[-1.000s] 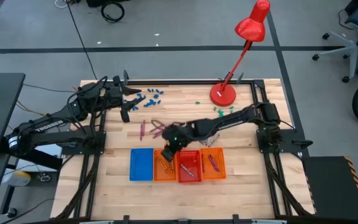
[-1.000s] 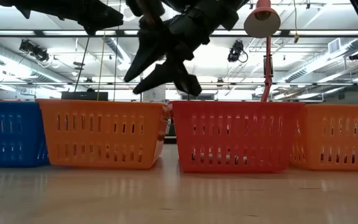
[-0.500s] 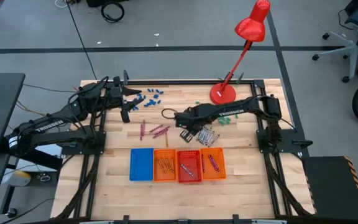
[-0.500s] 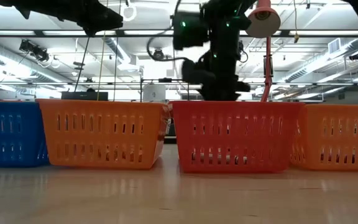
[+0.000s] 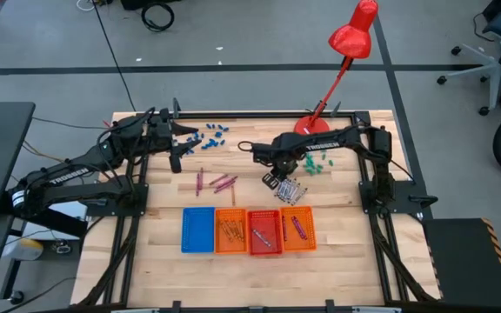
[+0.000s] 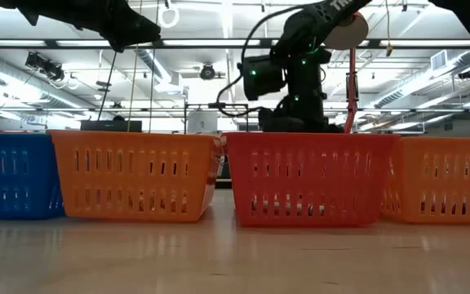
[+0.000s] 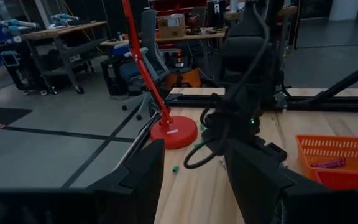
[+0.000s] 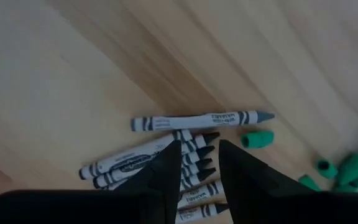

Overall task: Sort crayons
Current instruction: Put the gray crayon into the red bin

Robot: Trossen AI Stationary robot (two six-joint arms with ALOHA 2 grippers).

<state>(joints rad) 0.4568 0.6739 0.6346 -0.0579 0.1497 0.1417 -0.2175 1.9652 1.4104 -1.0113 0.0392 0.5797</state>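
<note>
- The right gripper (image 5: pixel 270 180) has swung back from the orange tray (image 5: pixel 230 230) to hover over the grey crayons (image 5: pixel 290 189) in mid-counter; its jaws stand apart and empty, straddling the pile.
- That suggests one crayon was just delivered and a grey one comes next.
- Magenta crayons (image 5: pixel 219 182) lie loose left of the pile; others sit in the near trays.
- The left gripper (image 5: pixel 177 143) waits at the far left, jaws apart.
</note>
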